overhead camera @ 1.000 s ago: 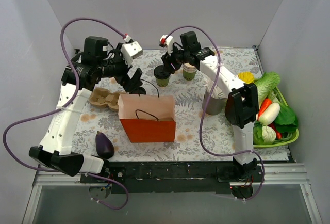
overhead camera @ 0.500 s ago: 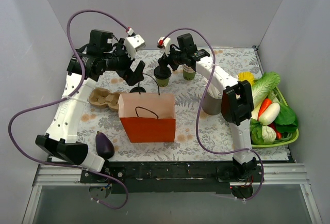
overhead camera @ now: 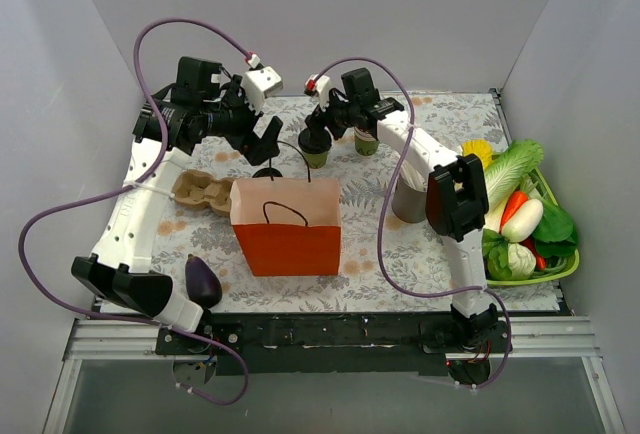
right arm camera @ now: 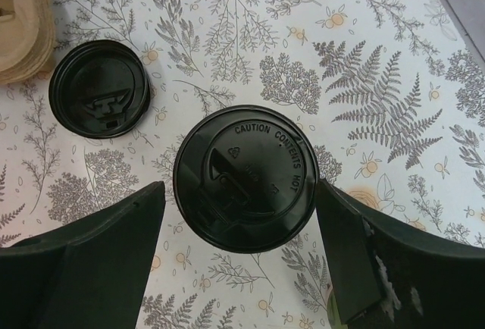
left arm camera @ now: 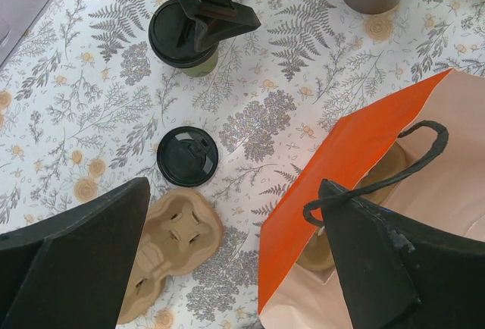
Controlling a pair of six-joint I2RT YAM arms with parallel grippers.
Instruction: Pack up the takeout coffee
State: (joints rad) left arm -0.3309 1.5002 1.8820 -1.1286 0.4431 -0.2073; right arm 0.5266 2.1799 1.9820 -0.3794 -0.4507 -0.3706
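The left gripper [left arm camera: 233,189] hangs spread wide and empty above the loose lid [left arm camera: 188,156], just behind the orange bag [overhead camera: 286,226]; it crowds the route to the bag's mouth, so the arms may clash there; the bag's handle [left arm camera: 413,147] loops over the opening and may snag a cup; the takeout coffee [overhead camera: 316,152] stands on the table [overhead camera: 380,244] behind the bag, between the wide-apart jaws of the right gripper [right arm camera: 241,191], unclasped; closing at lid height may pop the lid off.

My fern-printed table [overhead camera: 380,254] carries: takeout coffee [right arm camera: 246,177]; loose black lid [left arm camera: 187,156]; cardboard cup carrier [overhead camera: 200,192]; upright orange paper bag [overhead camera: 287,234]; aubergine [overhead camera: 203,280], near edge; grey tumbler [overhead camera: 408,202]; lidless cup stack [overhead camera: 367,144]; green basket [overhead camera: 540,276], right edge.
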